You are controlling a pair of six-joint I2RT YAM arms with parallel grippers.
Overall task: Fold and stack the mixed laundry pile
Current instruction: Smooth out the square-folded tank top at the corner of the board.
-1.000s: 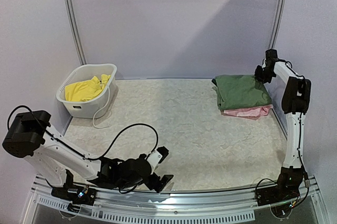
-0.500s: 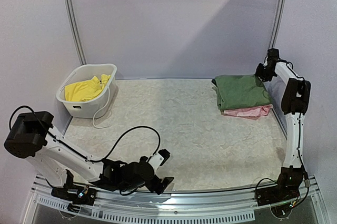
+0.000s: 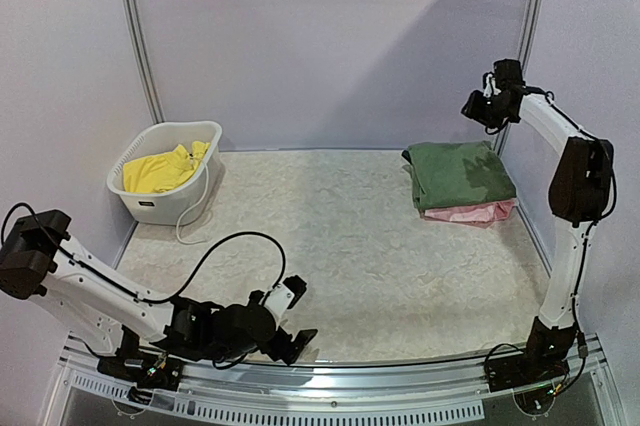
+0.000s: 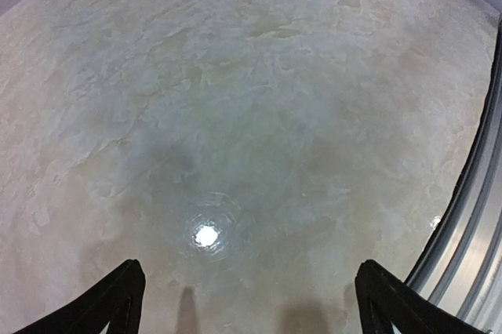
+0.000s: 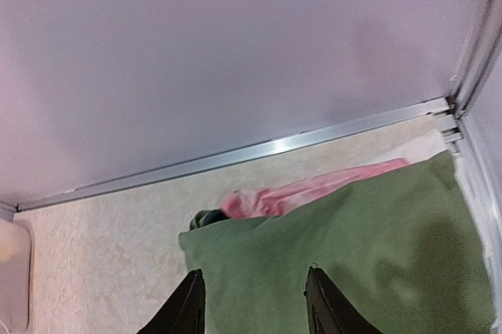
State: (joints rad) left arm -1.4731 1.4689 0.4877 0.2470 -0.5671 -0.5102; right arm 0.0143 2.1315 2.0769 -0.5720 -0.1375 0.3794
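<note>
A folded olive-green garment (image 3: 460, 174) lies on a pink garment (image 3: 472, 212) at the back right of the table. In the right wrist view the green cloth (image 5: 353, 263) fills the bottom, with the pink garment (image 5: 314, 189) and a dark scrap (image 5: 205, 216) peeking out behind it. My right gripper (image 3: 478, 108) hangs in the air above the stack's back edge. It (image 5: 255, 306) is open, with nothing between its fingers. Yellow shorts (image 3: 160, 171) sit in the basket. My left gripper (image 3: 293, 316) is low at the near edge and stands wide open (image 4: 251, 306) over bare table.
A white slotted basket (image 3: 168, 130) stands at the back left, with a white cord trailing from it onto the table. A metal rail (image 4: 471, 216) runs along the near edge beside my left gripper. Walls close the table at the back and right.
My right gripper has risen from the back right corner of the green garment and its jaws have widened. My left arm has drawn back a little to the left along the near edge.
</note>
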